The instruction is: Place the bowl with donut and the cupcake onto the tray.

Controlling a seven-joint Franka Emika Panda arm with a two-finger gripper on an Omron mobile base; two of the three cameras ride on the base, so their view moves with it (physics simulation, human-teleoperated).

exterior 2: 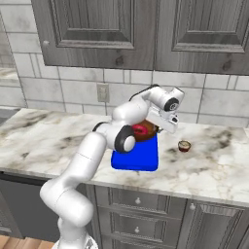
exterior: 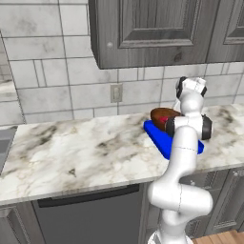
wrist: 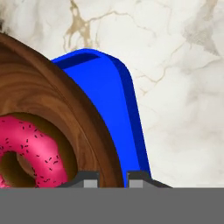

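Between the end effector (wrist: 112,178) fingertips, the bowl (wrist: 65,113) rim.

A white marble tabletop (exterior 2: 44,141) with grey-brown veining runs along a tiled wall. A flat bright blue rectangular tray (exterior 2: 138,158) lies on it. A small dark cupcake (exterior 2: 184,146) stands just beside the tray.

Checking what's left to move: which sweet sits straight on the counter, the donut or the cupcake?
The cupcake: it stands alone on the marble right of the tray. The pink donut lies inside the bowl.
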